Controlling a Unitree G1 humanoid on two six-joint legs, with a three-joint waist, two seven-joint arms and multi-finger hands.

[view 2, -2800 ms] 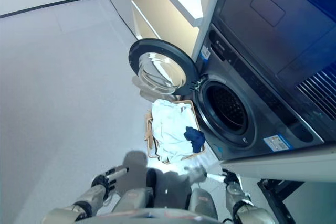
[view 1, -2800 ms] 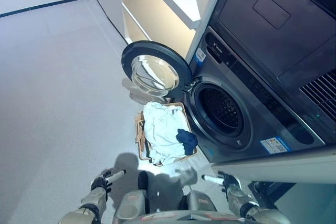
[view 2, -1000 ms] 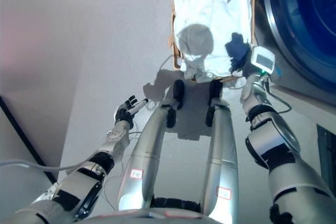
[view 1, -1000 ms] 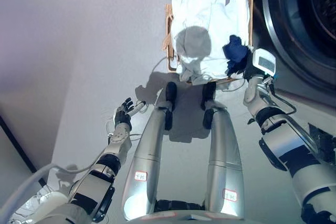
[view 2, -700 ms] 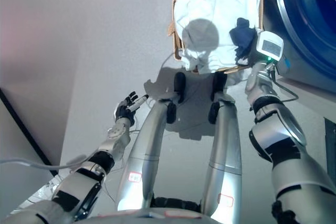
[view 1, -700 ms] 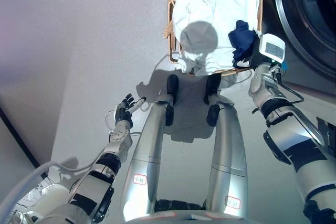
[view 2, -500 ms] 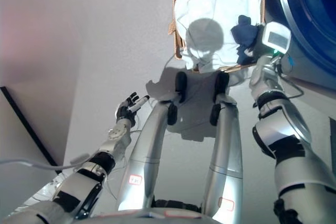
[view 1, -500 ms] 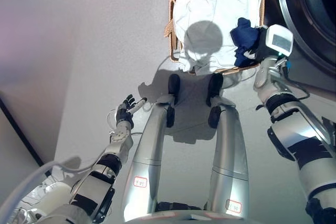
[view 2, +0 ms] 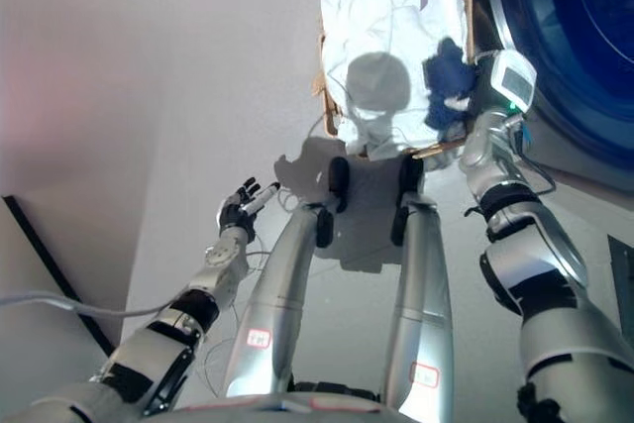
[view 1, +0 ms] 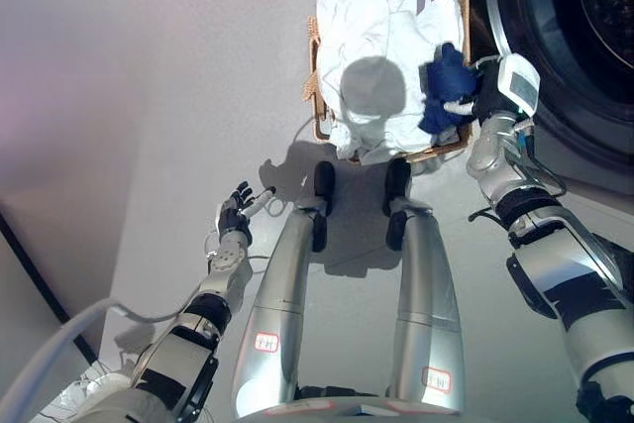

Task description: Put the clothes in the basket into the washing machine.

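A wicker basket (view 1: 311,96) stands on the floor at the top of the view, piled with white clothes (view 1: 376,27). A dark blue garment (view 1: 444,81) lies on the pile by the basket's right rim. My right hand (view 1: 477,96) is at that rim, and one white fingertip (view 1: 454,106) rests on the blue garment; its other fingers are hidden. My left hand (view 1: 236,213) hangs open over the floor at the lower left, away from the basket. The washing machine's round opening (view 1: 584,7) is just right of the basket.
The machine's dark front (view 2: 584,66) fills the upper right, close beside the basket. Grey floor (view 1: 149,96) stretches left of the basket. A dark wall base line (view 1: 22,260) crosses the lower left corner.
The camera has shifted a lot. My right hand has come in from beside the basket's right rim onto the blue garment. The left hand has moved down.
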